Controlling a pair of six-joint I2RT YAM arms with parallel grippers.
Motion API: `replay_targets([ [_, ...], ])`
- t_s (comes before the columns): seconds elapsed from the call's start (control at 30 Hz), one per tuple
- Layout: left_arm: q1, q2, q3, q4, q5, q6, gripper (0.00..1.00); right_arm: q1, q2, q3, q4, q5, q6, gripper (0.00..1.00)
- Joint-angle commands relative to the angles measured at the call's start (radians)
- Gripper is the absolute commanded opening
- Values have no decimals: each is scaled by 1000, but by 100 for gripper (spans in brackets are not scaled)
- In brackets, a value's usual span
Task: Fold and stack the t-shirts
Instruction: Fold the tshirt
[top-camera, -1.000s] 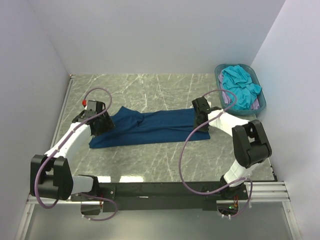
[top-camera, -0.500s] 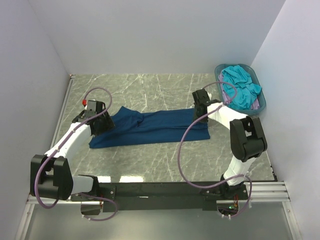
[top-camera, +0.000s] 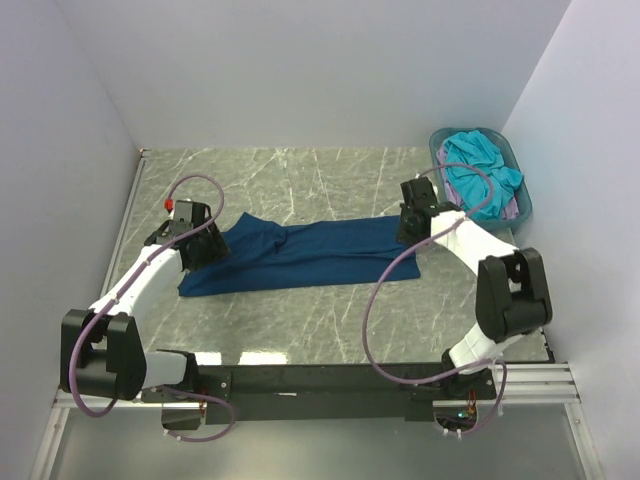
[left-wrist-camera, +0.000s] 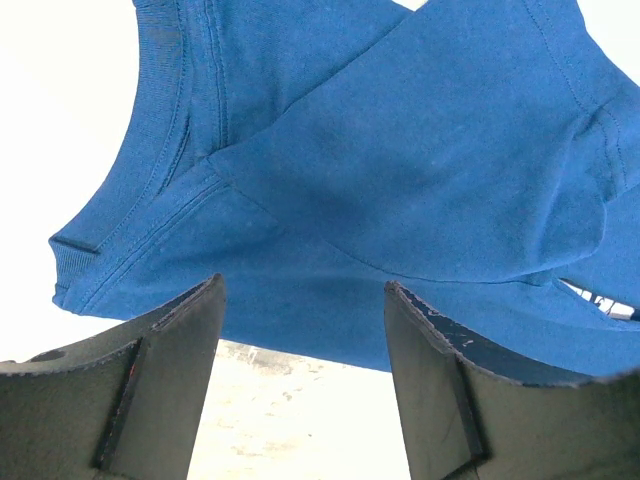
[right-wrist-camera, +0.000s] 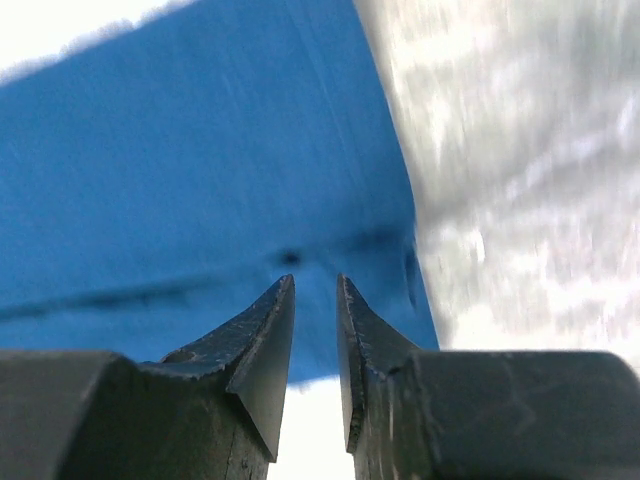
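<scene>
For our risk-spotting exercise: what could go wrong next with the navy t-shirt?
The right end effector, jaws nearly together, may miss the hem of the navy t-shirt. The left end effector, open over overlapping layers, might catch only one. The right arm's cable loops over the cloth and could drag it.

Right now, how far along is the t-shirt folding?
Done: the navy t-shirt lies on the table as a long strip, apparently folded lengthwise. In hand: the left gripper is open over its collar end; the right gripper sits at the other end, jaws nearly together, grip unclear. Left: finishing this fold, then the turquoise t-shirt and lilac t-shirt, both bunched in the basket; no stack yet.
</scene>
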Motion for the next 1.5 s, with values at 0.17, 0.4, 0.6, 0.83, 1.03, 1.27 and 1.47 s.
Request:
replay_targets([
  [0.17, -3, -11, -2, 27, -3, 10, 71, 2, -71, -155, -34, -34, 27, 31],
  [0.4, -3, -15, 0, 22, -11, 13, 71, 2, -7, -136, 57, -24, 38, 31],
  [0.6, -3, -16, 0, 21, -15, 13, 70, 0, 68, -77, 75, 2, 40, 31],
  [0.83, -3, -11, 0, 21, -23, 14, 71, -3, 126, 52, 49, 13, 35, 30],
  [1.03, -2, 7, 6, 13, -27, 2, 71, -36, 179, 118, 37, -4, 29, 31],
  [1.27, 46, 50, 36, 1, -1, -7, 72, -36, 26, -7, 32, -77, 33, 31],
  [1.47, 124, 163, 52, 35, 95, -27, 71, -38, -16, -144, 55, -140, 53, 31],
])
